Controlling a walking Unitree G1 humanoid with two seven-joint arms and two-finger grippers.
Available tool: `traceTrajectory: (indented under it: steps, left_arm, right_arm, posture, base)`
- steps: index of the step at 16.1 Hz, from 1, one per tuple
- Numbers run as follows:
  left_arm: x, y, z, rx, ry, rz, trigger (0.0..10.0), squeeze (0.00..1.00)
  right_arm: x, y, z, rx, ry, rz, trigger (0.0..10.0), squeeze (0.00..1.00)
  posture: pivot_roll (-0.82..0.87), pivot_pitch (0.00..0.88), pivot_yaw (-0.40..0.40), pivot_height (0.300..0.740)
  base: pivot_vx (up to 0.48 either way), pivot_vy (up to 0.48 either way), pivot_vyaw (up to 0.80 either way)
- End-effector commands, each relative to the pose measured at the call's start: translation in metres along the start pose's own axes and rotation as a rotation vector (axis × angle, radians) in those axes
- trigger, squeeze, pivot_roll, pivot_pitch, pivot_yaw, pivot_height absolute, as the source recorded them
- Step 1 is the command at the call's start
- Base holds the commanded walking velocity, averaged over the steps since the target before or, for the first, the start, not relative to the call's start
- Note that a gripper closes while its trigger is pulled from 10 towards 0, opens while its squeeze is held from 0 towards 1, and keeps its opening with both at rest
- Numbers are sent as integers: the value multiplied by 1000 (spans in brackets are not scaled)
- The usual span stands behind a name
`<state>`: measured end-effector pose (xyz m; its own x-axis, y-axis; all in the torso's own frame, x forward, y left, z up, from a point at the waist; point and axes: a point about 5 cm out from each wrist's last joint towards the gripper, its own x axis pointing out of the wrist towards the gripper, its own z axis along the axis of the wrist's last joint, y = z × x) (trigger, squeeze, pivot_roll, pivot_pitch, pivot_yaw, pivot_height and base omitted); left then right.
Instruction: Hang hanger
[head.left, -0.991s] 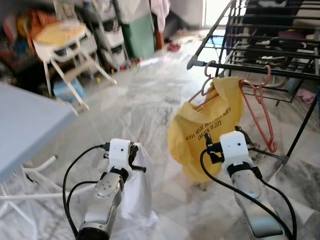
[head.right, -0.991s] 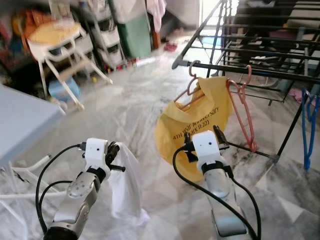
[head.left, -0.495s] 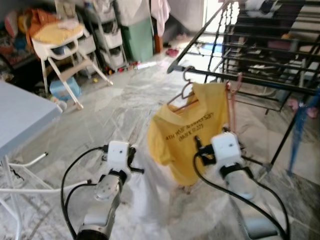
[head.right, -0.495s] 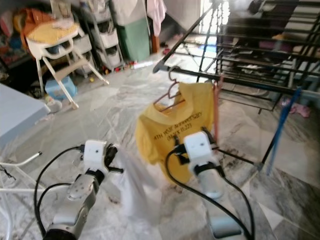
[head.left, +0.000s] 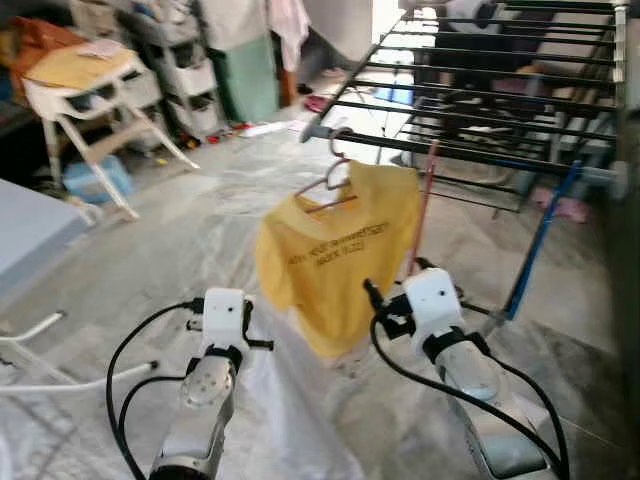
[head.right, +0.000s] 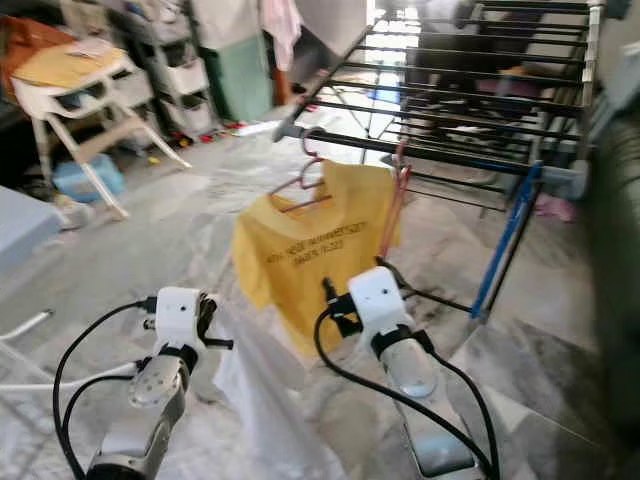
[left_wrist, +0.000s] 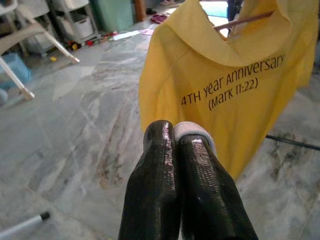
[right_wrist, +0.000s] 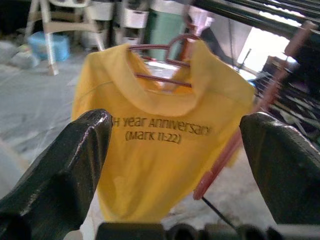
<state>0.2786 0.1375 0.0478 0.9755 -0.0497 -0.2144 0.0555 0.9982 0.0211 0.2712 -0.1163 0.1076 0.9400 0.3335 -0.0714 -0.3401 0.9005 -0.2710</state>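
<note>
A yellow shirt (head.left: 335, 260) hangs on a pink hanger (head.left: 332, 184) whose hook sits over the front bar of the black drying rack (head.left: 480, 150). Beside it on the same bar hangs a bare pink hanger (head.left: 424, 205). My right gripper (right_wrist: 172, 150) is open wide, a short way in front of the shirt and level with its printed text, its fingers (right_wrist: 65, 165) holding nothing. My left gripper (left_wrist: 175, 137) is shut low on the left, with a white cloth (head.left: 295, 400) draping from it down to the floor.
A blue hanger hangs at the rack's right. A grey table (head.left: 25, 235) juts in on the left. A white high chair (head.left: 85, 85), storage drawers (head.left: 180, 65) and a green bin (head.left: 245, 75) line the back. Marble floor lies open between.
The whole view has swung, so the rack and shirt now sit more central and the blue hanger shows. Both grippers keep their states; the right one stays near the shirt.
</note>
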Motion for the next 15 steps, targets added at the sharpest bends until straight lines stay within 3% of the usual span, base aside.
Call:
traceTrajectory:
  steps: [1,8,12,13,15]
  left_arm:
    - [-5,15,2,4,-30,68,10000,0]
    - [-4,19,6,23,-39,73,10000,0]
    - [2,14,19,58,-75,14,10000,0]
    - [2,8,26,49,-111,-50,10000,0]
    - [3,5,39,78,-170,-75,10000,0]
  right_arm:
    - [9,9,12,-2,-50,71,10000,0]
    - [14,10,12,18,-55,86,10000,0]
    - [11,6,5,50,-33,77,10000,0]
    - [10,5,1,58,-18,90,10000,0]
    - [10,5,-2,51,-6,131,10000,0]
  posture:
    - [-67,0,25,740]
    - [-72,0,54,740]
    - [-81,0,82,740]
    - [-81,0,86,740]
    - [-78,0,85,740]
  base:
    - [0,0,800]
    - [0,0,762]
    - [0,0,0]
    - [0,0,0]
    - [0,0,0]
